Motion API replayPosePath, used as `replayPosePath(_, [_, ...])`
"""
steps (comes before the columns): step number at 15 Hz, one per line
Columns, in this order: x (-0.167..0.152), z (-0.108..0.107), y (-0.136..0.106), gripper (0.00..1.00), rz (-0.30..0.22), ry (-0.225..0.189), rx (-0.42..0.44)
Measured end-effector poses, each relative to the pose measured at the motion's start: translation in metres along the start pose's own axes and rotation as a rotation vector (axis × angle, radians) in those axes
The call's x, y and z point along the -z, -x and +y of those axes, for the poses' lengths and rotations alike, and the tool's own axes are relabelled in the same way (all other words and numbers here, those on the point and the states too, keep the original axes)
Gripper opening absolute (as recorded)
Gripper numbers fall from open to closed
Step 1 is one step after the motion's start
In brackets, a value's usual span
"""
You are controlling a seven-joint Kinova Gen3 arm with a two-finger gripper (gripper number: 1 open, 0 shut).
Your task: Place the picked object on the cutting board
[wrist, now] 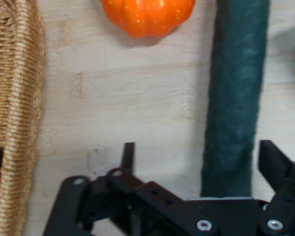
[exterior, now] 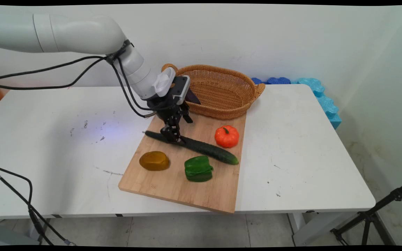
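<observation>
Wooden board (exterior: pixel 173 188): one cucumber (exterior: pixel 204 148) between spread fingers (wrist: pixel 273 162).

A white table (exterior: pixel 309 146) fills the middle, its top scuffed with dark marks. Behind it stands a plain pale wall (exterior: pixel 257 38). Blue foam mats (exterior: pixel 321 96) lie past the far right corner. Below, a light tiled floor (exterior: pixel 187 232) shows, and a black tripod (exterior: pixel 375 216) stands at the lower right.
</observation>
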Motion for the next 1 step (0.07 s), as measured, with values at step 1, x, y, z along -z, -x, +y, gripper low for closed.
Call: replayPosePath(1, [-0.0015, 0.0002, 0.0002, 1.0, 0.0, 0.001, -0.002])
